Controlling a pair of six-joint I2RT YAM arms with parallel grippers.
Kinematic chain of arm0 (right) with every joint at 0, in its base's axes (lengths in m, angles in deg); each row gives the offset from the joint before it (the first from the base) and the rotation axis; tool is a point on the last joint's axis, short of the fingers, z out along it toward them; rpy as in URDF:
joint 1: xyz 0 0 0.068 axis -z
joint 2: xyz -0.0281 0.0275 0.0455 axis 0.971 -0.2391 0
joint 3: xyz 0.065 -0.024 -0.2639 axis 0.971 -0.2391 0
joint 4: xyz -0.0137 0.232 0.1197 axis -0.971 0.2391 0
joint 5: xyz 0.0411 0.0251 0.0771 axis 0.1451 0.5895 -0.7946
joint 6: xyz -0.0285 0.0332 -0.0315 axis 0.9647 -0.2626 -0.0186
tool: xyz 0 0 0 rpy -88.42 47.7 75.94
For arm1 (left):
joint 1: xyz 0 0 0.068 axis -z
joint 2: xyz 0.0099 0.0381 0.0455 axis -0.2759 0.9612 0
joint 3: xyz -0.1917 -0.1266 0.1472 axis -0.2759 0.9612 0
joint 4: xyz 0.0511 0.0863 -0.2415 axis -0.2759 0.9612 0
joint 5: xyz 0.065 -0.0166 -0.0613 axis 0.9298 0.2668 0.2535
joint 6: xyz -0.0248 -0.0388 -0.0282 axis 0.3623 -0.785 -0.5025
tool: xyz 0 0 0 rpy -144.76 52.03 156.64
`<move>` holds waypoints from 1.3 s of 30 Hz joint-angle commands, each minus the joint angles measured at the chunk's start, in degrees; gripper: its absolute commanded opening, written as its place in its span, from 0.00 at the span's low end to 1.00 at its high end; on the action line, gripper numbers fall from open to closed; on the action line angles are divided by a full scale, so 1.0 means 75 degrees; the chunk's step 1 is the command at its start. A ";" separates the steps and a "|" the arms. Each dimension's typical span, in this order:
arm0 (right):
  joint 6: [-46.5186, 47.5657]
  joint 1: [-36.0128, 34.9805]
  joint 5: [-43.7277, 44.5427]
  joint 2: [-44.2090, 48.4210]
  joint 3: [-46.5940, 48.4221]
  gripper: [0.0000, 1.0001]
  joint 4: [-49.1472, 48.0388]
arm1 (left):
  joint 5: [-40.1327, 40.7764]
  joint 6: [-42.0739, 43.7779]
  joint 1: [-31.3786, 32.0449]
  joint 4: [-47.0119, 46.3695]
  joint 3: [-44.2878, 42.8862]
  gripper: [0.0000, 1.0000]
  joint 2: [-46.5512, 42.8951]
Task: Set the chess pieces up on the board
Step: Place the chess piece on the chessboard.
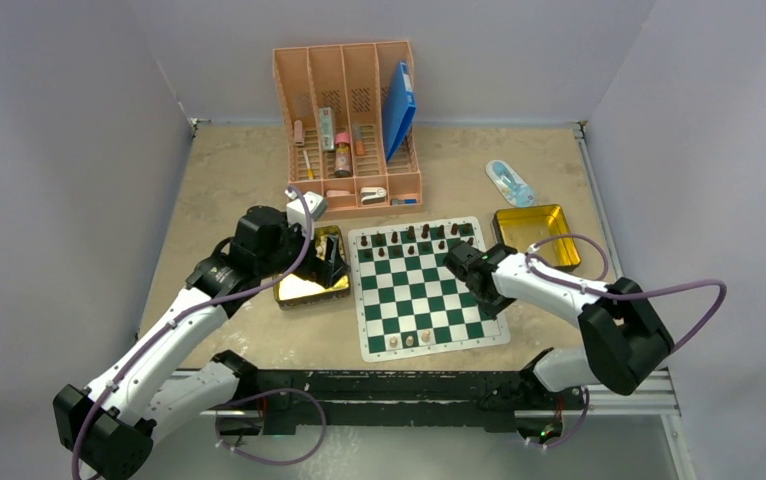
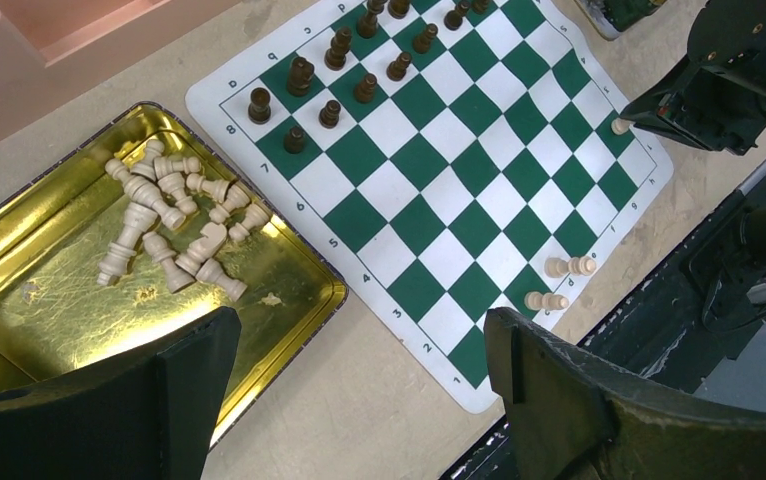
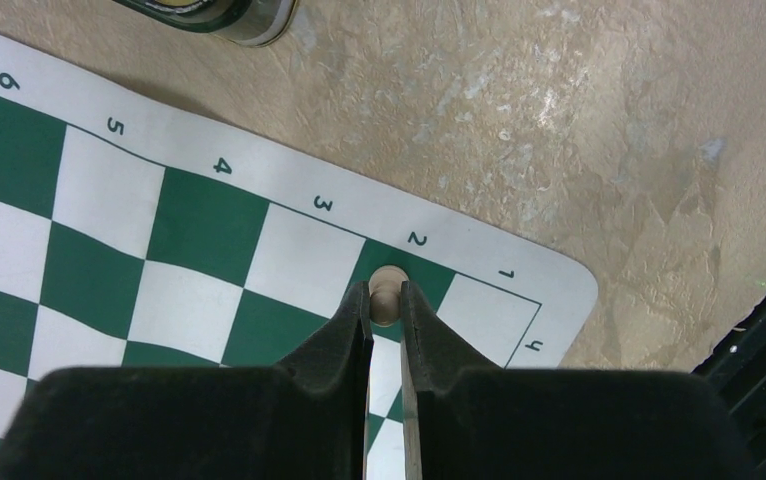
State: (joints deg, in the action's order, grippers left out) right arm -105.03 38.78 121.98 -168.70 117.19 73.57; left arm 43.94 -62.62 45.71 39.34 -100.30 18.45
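Right wrist view: the right gripper [image 3: 386, 318] has its jaws drawn narrow around a pale pawn [image 3: 386, 292]. The pawn stands on a green square of the board [image 3: 189, 240], in the row marked 2, next to the corner. From the left wrist, the left gripper [image 2: 359, 390] hangs with jaws wide apart and nothing between them. It is over a gold tin [image 2: 69, 320] holding a heap of pale chessmen [image 2: 164, 225] (most lying on their sides). Dark chessmen [image 2: 344, 75] fill the board's far rows. Seen from the top, three pale pieces [image 1: 410, 340] sit along its near edge.
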 commanded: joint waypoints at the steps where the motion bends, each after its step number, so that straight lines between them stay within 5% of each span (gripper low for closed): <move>1: -0.0264 0.0004 0.0256 0.0266 0.0079 0.00 0.0437 | -0.0146 0.0097 -0.0023 -0.0177 -0.0076 0.93 -0.0006; 24: -0.0215 0.0004 -0.0039 -0.0184 0.0183 0.08 0.0372 | -0.0144 0.0118 -0.0031 -0.0142 -0.0095 0.93 0.0011; 32: -0.0269 0.0004 -0.0220 -0.0046 0.0179 0.18 0.0389 | -0.0116 0.0121 -0.0031 -0.0130 -0.0090 0.93 0.0047; 39: -0.0270 -0.0004 -0.0312 0.0285 0.0360 0.41 0.0628 | -0.0105 0.0121 -0.0029 -0.0120 -0.0096 0.93 0.0064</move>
State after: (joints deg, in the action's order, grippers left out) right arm -105.23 38.78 119.44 -168.98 117.54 74.03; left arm 43.70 -62.62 45.71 39.62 -100.30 18.95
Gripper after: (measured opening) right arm 0.368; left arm 0.923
